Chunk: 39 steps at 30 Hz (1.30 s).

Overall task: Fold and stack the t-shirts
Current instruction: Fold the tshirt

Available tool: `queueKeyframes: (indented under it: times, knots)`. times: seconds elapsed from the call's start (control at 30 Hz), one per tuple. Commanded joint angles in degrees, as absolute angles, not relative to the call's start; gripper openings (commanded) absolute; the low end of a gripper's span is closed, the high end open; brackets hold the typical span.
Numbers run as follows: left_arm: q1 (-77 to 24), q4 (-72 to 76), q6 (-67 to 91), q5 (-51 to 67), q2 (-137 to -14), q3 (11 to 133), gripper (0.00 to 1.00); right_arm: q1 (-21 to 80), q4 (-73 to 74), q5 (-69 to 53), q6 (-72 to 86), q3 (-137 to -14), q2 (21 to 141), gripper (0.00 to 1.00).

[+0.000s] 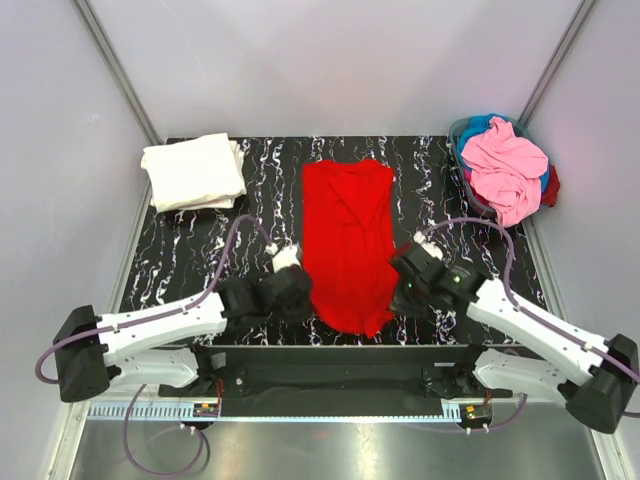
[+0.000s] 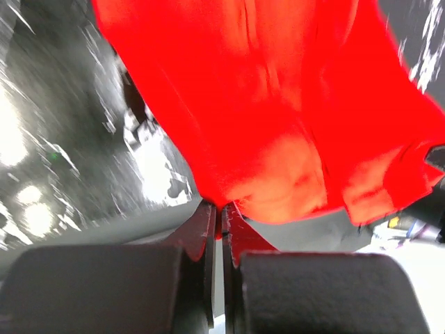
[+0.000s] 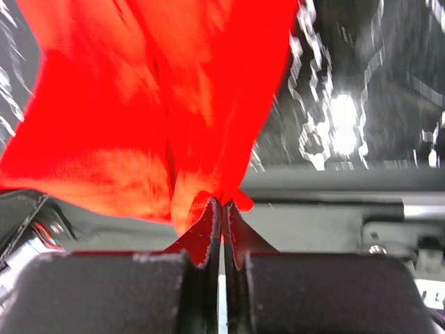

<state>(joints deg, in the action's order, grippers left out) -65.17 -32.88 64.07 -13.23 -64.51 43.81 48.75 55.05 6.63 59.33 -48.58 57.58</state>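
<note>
A bright red t-shirt (image 1: 347,240) lies as a long narrow strip down the middle of the black marbled table (image 1: 190,260). My left gripper (image 1: 300,290) is shut on its near left edge, and the cloth (image 2: 264,111) rises from between the pinched fingers (image 2: 201,229). On the other side my right gripper (image 1: 405,275) is shut on the near right edge, with red cloth (image 3: 139,104) bunched at its fingertips (image 3: 208,223). A folded cream-white t-shirt (image 1: 194,172) rests at the back left.
At the back right stands a basket (image 1: 462,158) heaped with a pink shirt (image 1: 505,168) over blue and dark red cloth. Grey walls and metal frame posts (image 1: 115,65) close in the table on three sides. The arm bases sit along the near edge.
</note>
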Motion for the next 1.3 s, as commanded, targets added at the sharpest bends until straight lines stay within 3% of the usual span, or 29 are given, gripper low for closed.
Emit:
queueKeyframes:
  times: [0.0, 0.47, 1.13, 1.27]
  knots:
    - [-59.4, -33.9, 56.5, -12.0, -64.1, 48.1, 0.0, 43.8, 53.2, 9.9, 51.7, -54.2, 63.1, 0.0]
    - [-40.6, -35.7, 40.7, -2.2, -79.8, 65.0, 0.0, 26.7, 51.0, 5.3, 34.5, -75.3, 84.3, 0.0]
    - [-30.6, -37.4, 29.4, 7.3, -104.1, 83.5, 0.0, 20.7, 47.3, 2.0, 29.9, -86.1, 102.3, 0.0]
    - [-29.7, -38.8, 28.5, 7.5, -109.7, 87.0, 0.04, 19.7, 46.9, 1.4, 29.2, -88.6, 107.3, 0.0]
